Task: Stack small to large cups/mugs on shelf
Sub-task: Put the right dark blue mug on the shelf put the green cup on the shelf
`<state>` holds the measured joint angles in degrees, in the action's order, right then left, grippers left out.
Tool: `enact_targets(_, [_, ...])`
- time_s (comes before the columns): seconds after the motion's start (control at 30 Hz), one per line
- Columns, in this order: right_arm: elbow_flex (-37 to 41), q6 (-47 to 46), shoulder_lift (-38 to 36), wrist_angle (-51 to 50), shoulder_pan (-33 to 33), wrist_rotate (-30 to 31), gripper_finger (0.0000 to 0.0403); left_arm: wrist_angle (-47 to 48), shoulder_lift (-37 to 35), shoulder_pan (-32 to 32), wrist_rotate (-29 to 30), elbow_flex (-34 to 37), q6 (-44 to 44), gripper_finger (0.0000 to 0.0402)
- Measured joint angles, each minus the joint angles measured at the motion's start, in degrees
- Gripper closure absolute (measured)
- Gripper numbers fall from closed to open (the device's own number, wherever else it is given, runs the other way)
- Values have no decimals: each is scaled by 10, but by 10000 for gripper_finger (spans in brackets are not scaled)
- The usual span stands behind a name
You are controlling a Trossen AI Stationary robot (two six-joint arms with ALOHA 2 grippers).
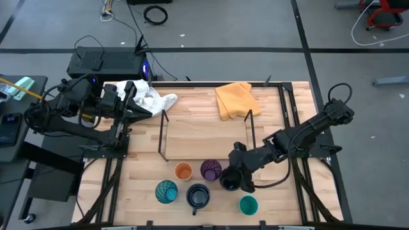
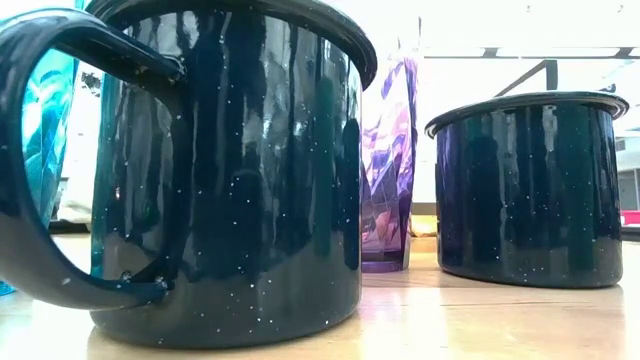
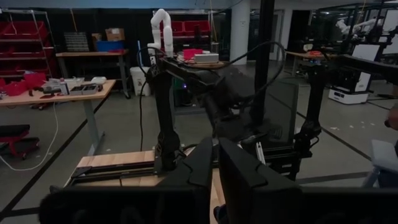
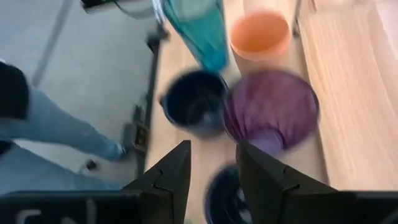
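Five vessels stand near the table's front edge: an orange cup [image 1: 183,171], a purple tumbler [image 1: 211,169], a patterned teal tumbler [image 1: 166,191], a navy mug [image 1: 198,196] and a teal cup [image 1: 248,205]. A second navy mug [image 4: 221,198] stands under my right gripper [image 1: 230,180]. That gripper [image 4: 212,177] is open and slants down, its fingers still high above the table. In the low view this mug [image 2: 530,190] stands on the table with nothing at its rim. The shelf [image 1: 204,134] holds nothing. My left gripper [image 1: 131,96] waits at the far left, shut.
A yellow cloth [image 1: 233,99] lies at the shelf's far right corner, and a white cloth [image 1: 152,99] lies by my left gripper. The shelf's black wire rails [image 1: 163,134] stand at both ends. A person's legs [image 4: 37,118] show beyond the table's front edge.
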<state>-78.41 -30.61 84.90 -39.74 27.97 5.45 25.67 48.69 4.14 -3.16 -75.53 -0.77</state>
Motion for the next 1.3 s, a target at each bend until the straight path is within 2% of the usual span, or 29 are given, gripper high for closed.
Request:
enact_targets(0.13, [0,-10,11,-54,0,0,258,6,0,0,0,0,0,374])
enact_targets(0.57, [0,-2,100,-92,-21,3,254,10,0,0,0,0,0,364])
enact_targets(0.77, [0,22,100,-122,-44,1,253,10,0,0,0,0,0,365])
enact_targets(0.87, [0,23,100,-134,-57,-24,249,12,0,0,0,0,0,368])
enact_targets(1.1, [1,22,110,-160,-61,-45,222,13,0,0,0,0,-1,363])
enact_targets(1.3, [36,1,111,-156,-63,-44,207,18,0,0,0,0,-6,363])
